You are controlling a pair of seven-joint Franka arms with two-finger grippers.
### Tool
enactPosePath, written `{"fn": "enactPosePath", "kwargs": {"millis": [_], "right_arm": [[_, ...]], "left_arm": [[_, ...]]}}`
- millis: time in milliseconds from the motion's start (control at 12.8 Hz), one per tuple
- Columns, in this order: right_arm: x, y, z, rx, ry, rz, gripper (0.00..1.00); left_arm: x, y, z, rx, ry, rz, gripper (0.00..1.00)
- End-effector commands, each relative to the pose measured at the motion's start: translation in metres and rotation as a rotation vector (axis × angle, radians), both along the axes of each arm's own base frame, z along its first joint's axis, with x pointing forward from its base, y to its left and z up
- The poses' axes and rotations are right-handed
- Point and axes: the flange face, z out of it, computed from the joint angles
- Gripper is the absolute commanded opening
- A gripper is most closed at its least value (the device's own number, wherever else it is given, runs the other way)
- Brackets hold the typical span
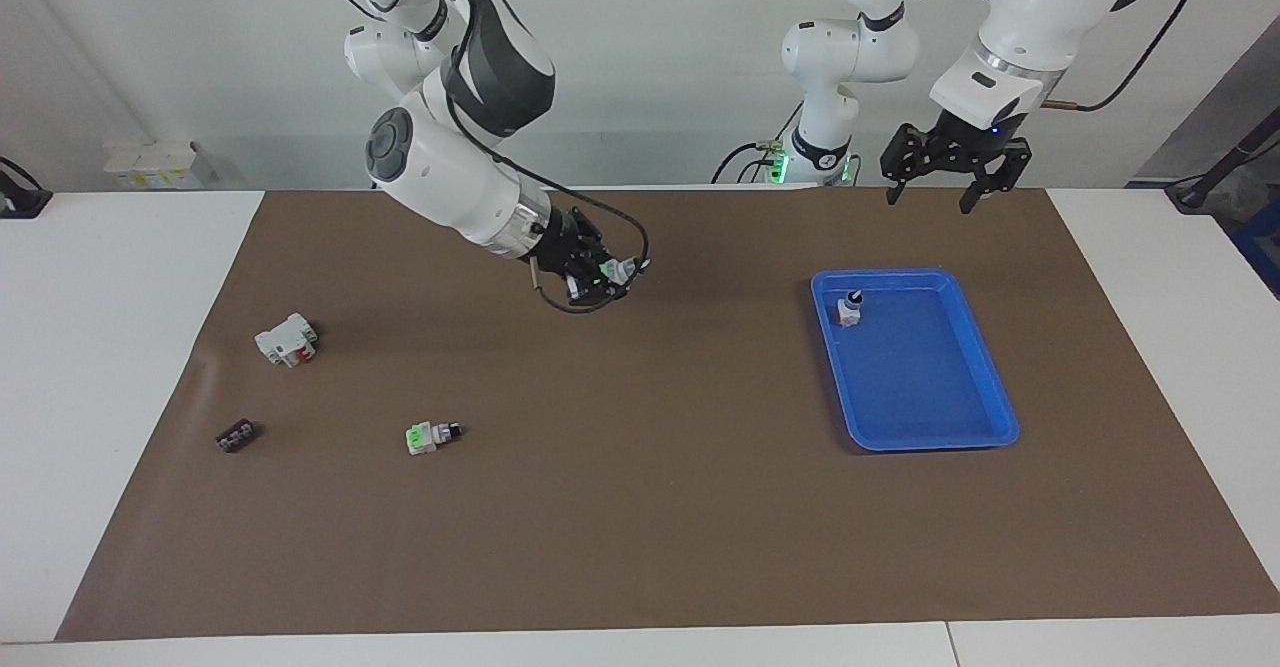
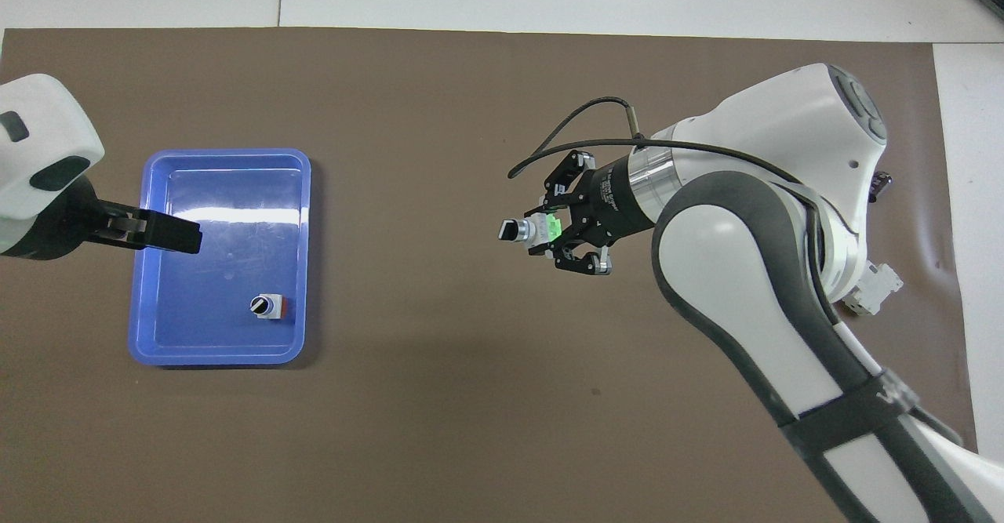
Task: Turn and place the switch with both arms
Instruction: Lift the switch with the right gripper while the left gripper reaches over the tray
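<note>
Right gripper [image 1: 612,275] clamped on switch [image 2: 532,230], aloft over mat [image 1: 640,507]. Left gripper [image 1: 942,187] spread, over tray [image 1: 990,387].

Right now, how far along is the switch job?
Done: one switch stands in the blue tray. In hand: the right gripper is shut on a second switch over mid-mat; the left gripper hangs near the tray. Left: a third switch lies on the mat.
</note>
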Motion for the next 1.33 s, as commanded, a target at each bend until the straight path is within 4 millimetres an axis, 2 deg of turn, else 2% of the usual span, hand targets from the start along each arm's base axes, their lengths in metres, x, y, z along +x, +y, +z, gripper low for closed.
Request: {"fn": "enactPosePath", "kwargs": {"millis": [0, 78, 235, 469, 626, 704, 1017, 1251], "right_arm": [[-0.002, 0.029, 0.018, 0.107, 0.042, -0.046, 0.0], [-0.002, 0.035, 0.023, 0.13, 0.036, -0.085, 0.0], [-0.013, 0.065, 0.03, 0.148, 0.022, -0.119, 0.0], [-0.016, 0.078, 0.035, 0.191, 0.01, -0.152, 0.0], [-0.024, 0.095, 0.036, 0.201, -0.003, -0.163, 0.0], [-0.023, 0.096, 0.036, 0.204, -0.015, -0.188, 0.0], [-0.023, 0.097, 0.037, 0.206, -0.022, -0.197, 0.0], [-0.022, 0.097, 0.039, 0.21, -0.024, -0.198, 0.0]], "left_arm": [[-0.007, -0.011, 0.004, -0.165, -0.005, 0.018, 0.84], [-0.007, -0.016, 0.004, -0.213, -0.008, 0.014, 0.82], [-0.012, -0.026, -0.007, -0.314, -0.058, -0.083, 0.82], [-0.023, -0.033, -0.013, -0.509, -0.088, -0.161, 0.64], [-0.03, -0.034, -0.019, -0.62, -0.142, -0.174, 0.53], [-0.035, -0.034, -0.022, -0.662, -0.154, -0.184, 0.44], [-0.031, -0.04, -0.027, -0.727, -0.186, -0.178, 0.42], [-0.016, -0.051, -0.041, -0.719, -0.207, -0.158, 0.42]]}}
